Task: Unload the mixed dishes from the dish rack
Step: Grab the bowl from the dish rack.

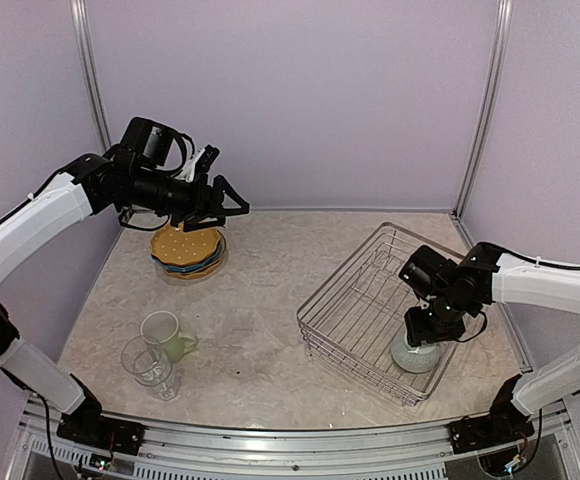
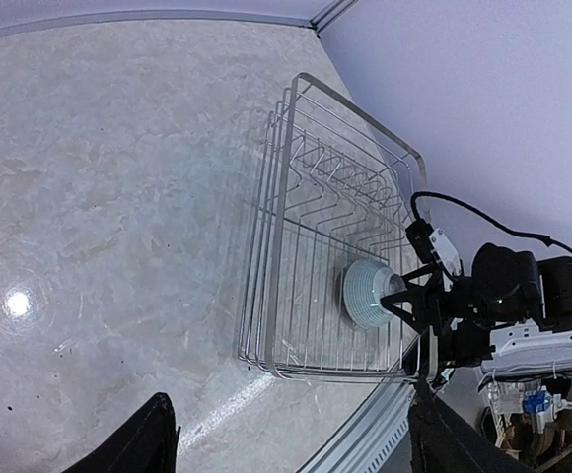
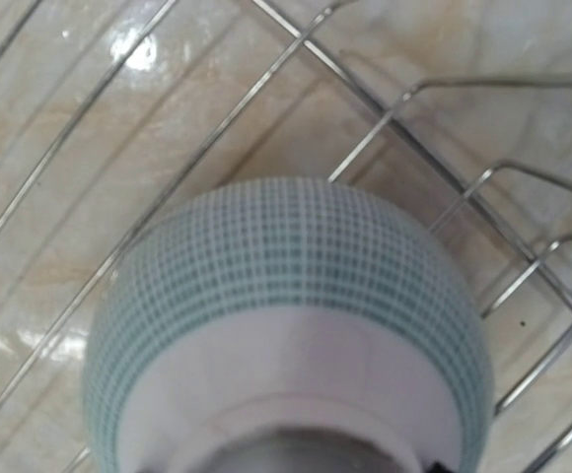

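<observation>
At the near corner of the rack [image 1: 355,290], the right hand [image 1: 425,335] is hanging over the bowl [image 1: 415,358], grip unclear. The left hand [image 1: 230,208] is hovering open, empty.

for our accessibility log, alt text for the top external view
Right claw is down at a small bowl, the only dish in the wire rack. Stacked plates, a green mug and a clear glass sit left on the table.
</observation>
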You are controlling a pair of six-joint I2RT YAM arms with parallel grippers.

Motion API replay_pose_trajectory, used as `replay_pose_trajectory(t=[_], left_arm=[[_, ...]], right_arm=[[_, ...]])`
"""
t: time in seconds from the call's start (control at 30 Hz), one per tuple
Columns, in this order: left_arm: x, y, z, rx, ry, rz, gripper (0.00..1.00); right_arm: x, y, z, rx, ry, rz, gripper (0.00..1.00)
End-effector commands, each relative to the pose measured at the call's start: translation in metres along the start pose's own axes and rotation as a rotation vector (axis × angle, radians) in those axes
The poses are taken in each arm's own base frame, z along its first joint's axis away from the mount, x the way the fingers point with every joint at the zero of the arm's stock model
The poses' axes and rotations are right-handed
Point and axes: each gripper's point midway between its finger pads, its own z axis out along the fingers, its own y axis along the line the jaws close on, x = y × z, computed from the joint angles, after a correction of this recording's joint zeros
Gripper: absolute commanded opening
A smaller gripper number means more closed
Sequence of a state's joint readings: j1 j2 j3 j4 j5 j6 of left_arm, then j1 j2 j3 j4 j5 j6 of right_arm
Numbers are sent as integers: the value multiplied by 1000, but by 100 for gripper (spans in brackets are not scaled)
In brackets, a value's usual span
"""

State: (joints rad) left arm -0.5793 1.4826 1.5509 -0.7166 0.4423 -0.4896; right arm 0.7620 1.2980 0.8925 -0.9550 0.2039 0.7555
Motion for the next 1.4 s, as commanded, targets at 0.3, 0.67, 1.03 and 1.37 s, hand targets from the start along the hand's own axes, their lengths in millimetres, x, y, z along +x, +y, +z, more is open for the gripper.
replay_pose_trajectory(t=[0.3,0.67,1.03,1.37], left_arm=[[2,8,7,35,21,-44,77],[3,13,14,38,38,-57,77],[7,21,29,20,72,-74,77],[3,-6,45,132,121,-179,77]], right_arm=[[-5,-3,-6,23,-1,-11,41],[-32,5,-31,-60,-155,30,34],[-67,40,-30,-194,-283,30,31],[-88,57,-37,-419,-381,99,29]])
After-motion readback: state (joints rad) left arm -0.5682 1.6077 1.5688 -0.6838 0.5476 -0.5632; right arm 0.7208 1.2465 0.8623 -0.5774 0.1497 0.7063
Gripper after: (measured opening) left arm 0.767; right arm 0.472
